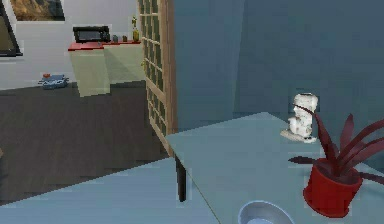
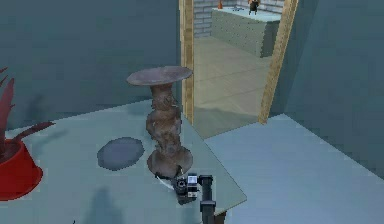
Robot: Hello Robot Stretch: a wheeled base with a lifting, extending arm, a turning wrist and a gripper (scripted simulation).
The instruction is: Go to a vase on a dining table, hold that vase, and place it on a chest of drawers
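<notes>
vase: we see a tall brown vase [image 2: 165, 125] with a wide flat top, upright on a pale table [image 2: 85, 185].
gripper: the gripper [image 2: 172, 181] is at the vase's foot. we cannot tell whether its fingers are apart or together, nor whether it holds anything.
grey disc: a grey disc [image 2: 120, 153] lies flat, just beside the vase.
red pot: a red pot [image 2: 15, 175] with red leaves stands well apart from the vase.
door frame: a wooden door frame [image 2: 186, 60] stands behind the vase.
</notes>
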